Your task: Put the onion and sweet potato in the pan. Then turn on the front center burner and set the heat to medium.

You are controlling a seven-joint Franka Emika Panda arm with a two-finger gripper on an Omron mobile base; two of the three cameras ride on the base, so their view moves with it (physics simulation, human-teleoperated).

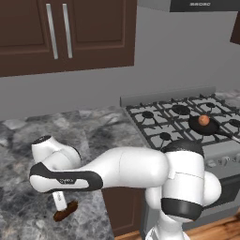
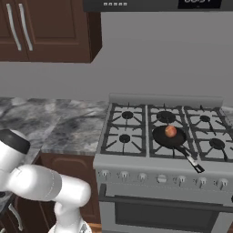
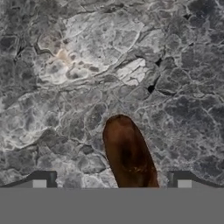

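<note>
Far left on the grey marble counter (image 1: pixel 28 136), the gripper (image 1: pixel 62 206) hung low over the sweet potato (image 1: pixel 65 212), its jaws spread wide and closed on nothing. From the left base camera the tuber lay flat on the stone near the counter's front edge, its long axis running from lower left up to the right, and the finger in front of it hid its middle. Down the hand camera the sweet potato (image 3: pixel 129 153) sat between the two dark fingertips (image 3: pixel 43 178), clear of both, one tapered end pointing away up the view and leaning a little left; the near end was cut off at the bottom, so its full length was hard to judge.

Moving right, the steel range (image 2: pixel 159 177) stood against the counter's end. On the front center burner (image 2: pixel 175 142) sat the pan (image 2: pixel 169 136), its thin handle (image 2: pixel 191 160) running out toward the front right over the range's edge, and the burner cap itself was hidden beneath it. The onion (image 2: pixel 170 131) rested inside the pan, a small orange ball, possibly a touch behind centre, though at that distance it was hard to be sure
</note>
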